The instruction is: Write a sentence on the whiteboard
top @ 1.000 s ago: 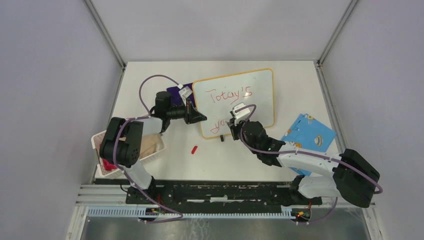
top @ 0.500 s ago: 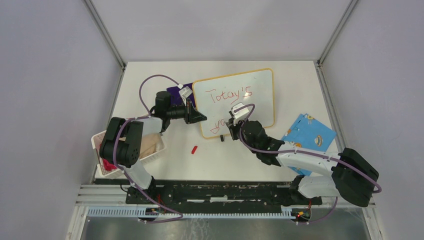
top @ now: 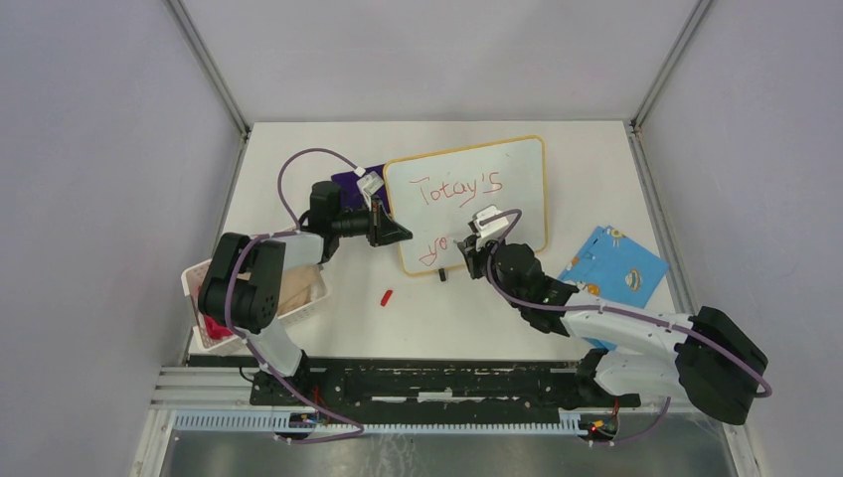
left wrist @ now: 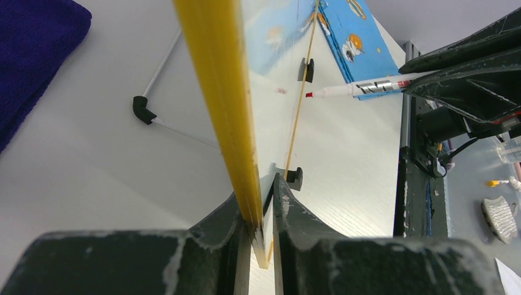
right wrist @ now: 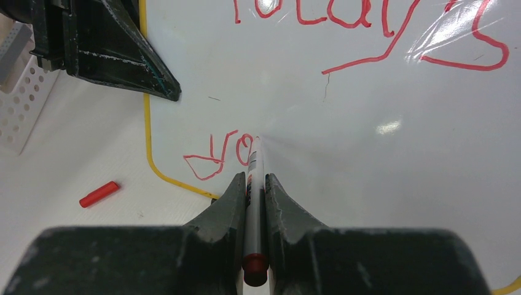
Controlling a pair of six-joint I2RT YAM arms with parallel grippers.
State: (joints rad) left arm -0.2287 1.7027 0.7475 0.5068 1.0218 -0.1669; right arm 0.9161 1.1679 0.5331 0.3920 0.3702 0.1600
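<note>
Since a second ago our right arm has swung slightly rightward over the desk [top: 298, 169], uncovering more of the lower line. The whiteboard [top: 517, 189] sits far-centre, glossy white with a yellow frame. Its red sentence [top: 457, 187] reads "Totay's", with "yo" beneath. Our left gripper [left wrist: 261, 203] is clenched on the near-left frame. Our right gripper [right wrist: 252, 181] grasps a marker [right wrist: 254, 163], its tip beside the "o".

**Location Type: Robotics Test Cell**

The setting is a laboratory work cell. Indicators:
- A white table [top: 298, 149] is enclosed on three sides by plain grey panels [top: 99, 149] joined by metal corner posts [top: 207, 65].
- The left arm [top: 249, 288] and right arm [top: 636, 333] are bolted to a black mounting rail [top: 447, 383].
- A slotted cable duct [top: 398, 422] runs along the near edge.
- Purple cables [top: 298, 164] are exposed.
</note>
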